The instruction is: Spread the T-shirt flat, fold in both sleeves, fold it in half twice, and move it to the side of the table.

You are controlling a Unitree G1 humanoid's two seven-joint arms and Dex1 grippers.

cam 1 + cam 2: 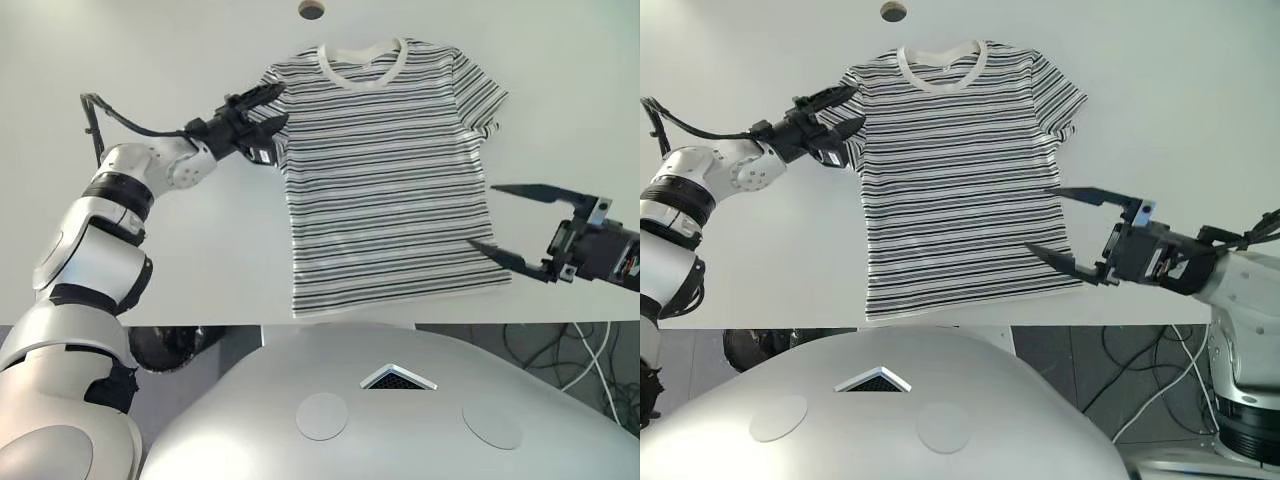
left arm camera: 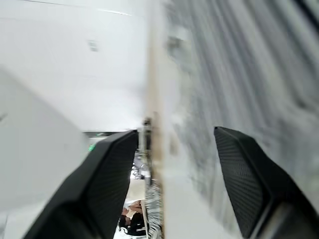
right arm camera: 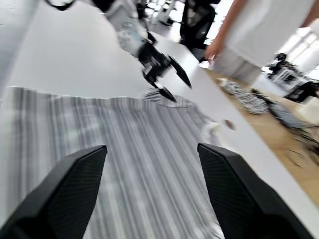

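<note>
Striped T-shirt [image 1: 385, 170], spread flat

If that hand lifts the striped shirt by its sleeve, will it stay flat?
Probably not. The T-shirt lies thin and flat with soft wrinkles on the table, so it would likely droop. It looks light, and a push from the left hand at the sleeve would probably bunch it rather than slide it whole.

The T-shirt [image 1: 385, 170] lies flat on the surface [image 1: 560, 60]. The left pincer [image 1: 278, 104] is at its 10 o'clock, maybe touching it. The right pincer [image 1: 483, 215] is at 4 o'clock.
</note>
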